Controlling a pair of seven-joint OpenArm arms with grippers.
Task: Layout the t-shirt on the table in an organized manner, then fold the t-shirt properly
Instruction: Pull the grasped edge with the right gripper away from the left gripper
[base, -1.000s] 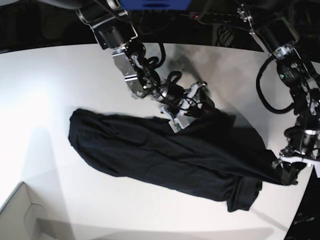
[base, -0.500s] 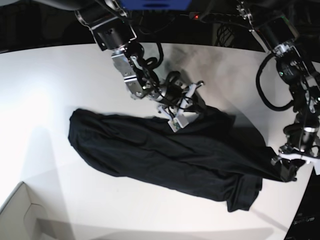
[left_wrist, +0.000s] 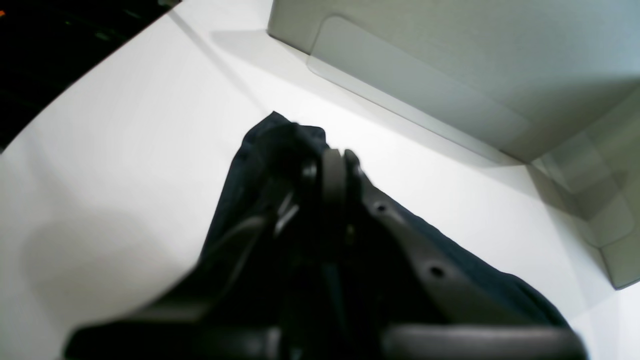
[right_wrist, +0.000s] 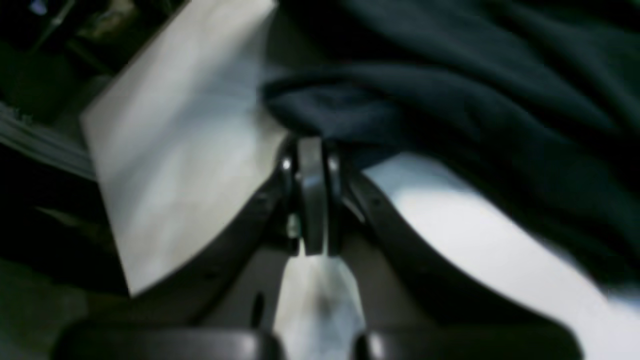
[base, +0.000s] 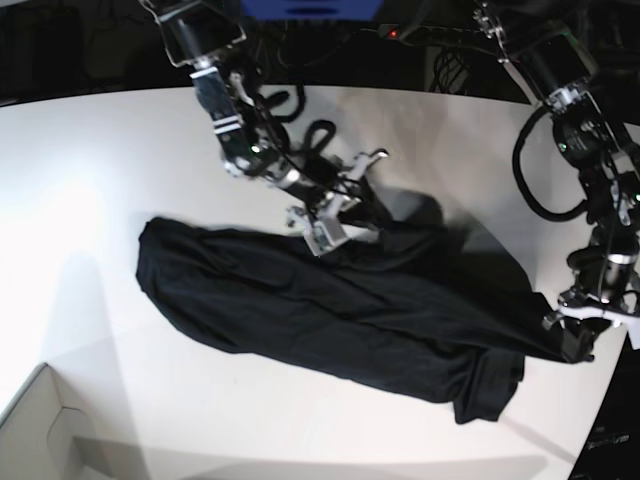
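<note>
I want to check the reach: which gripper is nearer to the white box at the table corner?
Right. The right gripper pinches the t-shirt at its far edge, mid-table; the left gripper grips the hem at the opposite end, far from the white box.

You have the plain black soft-fabric t-shirt (base: 340, 315) lying rumpled on the large smooth white table (base: 90, 170), stretched from 9 o'clock toward 4 o'clock. Its upper edge near 12 o'clock is lifted into a peak; its 4 o'clock corner is bunched.
</note>
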